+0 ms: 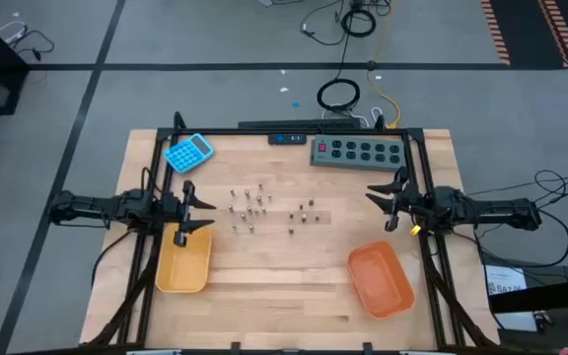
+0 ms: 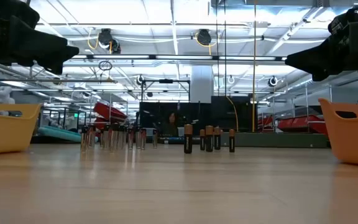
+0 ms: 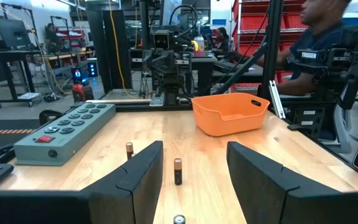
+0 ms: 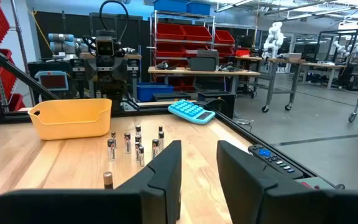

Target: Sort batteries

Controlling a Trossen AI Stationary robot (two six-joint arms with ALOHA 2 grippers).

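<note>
On the table's middle, the batteries (image 1: 254, 209) stand upright in 2 loose clusters, none held.

Left gripper (image 1: 197, 209) hangs open beside the yellow tray (image 1: 184, 266); right gripper (image 1: 385, 202) hangs open, empty, near the power strip. Only the left wrist view shows a seated person (image 3: 319, 56); the overhead shows the calculator (image 1: 188, 152) and power strip (image 1: 357, 152) together.

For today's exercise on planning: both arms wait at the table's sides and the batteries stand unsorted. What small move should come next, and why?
Probably the left gripper, open beside the yellow tray, should reach toward the nearest standing batteries. No cell is held yet, and the orange tray looks empty. The right gripper waits, open, by the power strip.
</note>
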